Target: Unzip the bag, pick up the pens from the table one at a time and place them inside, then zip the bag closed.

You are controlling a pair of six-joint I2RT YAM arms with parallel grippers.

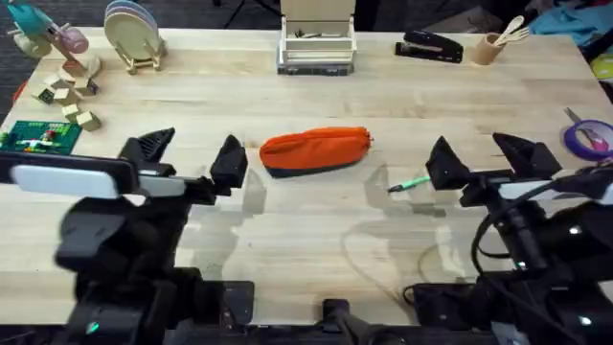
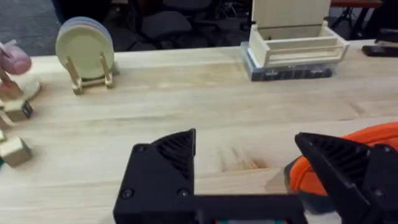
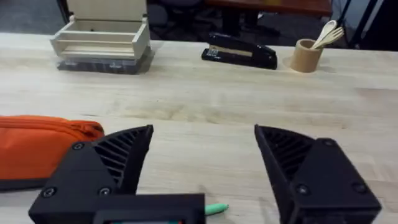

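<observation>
Bag: orange bag [image 1: 316, 150] is lying on its side near the middle of the tabletop [image 1: 316, 96], its zipper running along the top, looking closed as far as I can tell.
Pen: green pen [image 1: 409, 182] is lying flat on the wood to the right of the bag, well apart from it, dark tip pointing toward the bag.
Left fingers: my left gripper [image 1: 189, 153] is hovering just left of the bag with its fingers spread wide and nothing between them; in the left wrist view the right-hand finger [image 2: 339, 158] is sitting close in front of the bag's end [image 2: 379, 140], though I cannot tell whether it is touching.
Right fingers: my right gripper [image 1: 484, 158] is hovering over the tabletop right of the pen, fingers wide apart and holding nothing; the pen's end [image 3: 216, 209] is peeking out just beneath it in the right wrist view.
Behind: organiser [image 1: 317, 43] is standing at the far edge, with a stapler [image 1: 430, 46] and a cup [image 1: 487, 50] to its right.
Far left: plate rack [image 1: 134, 36] and wooden blocks [image 1: 67, 96] are sitting well away from the bag.
</observation>
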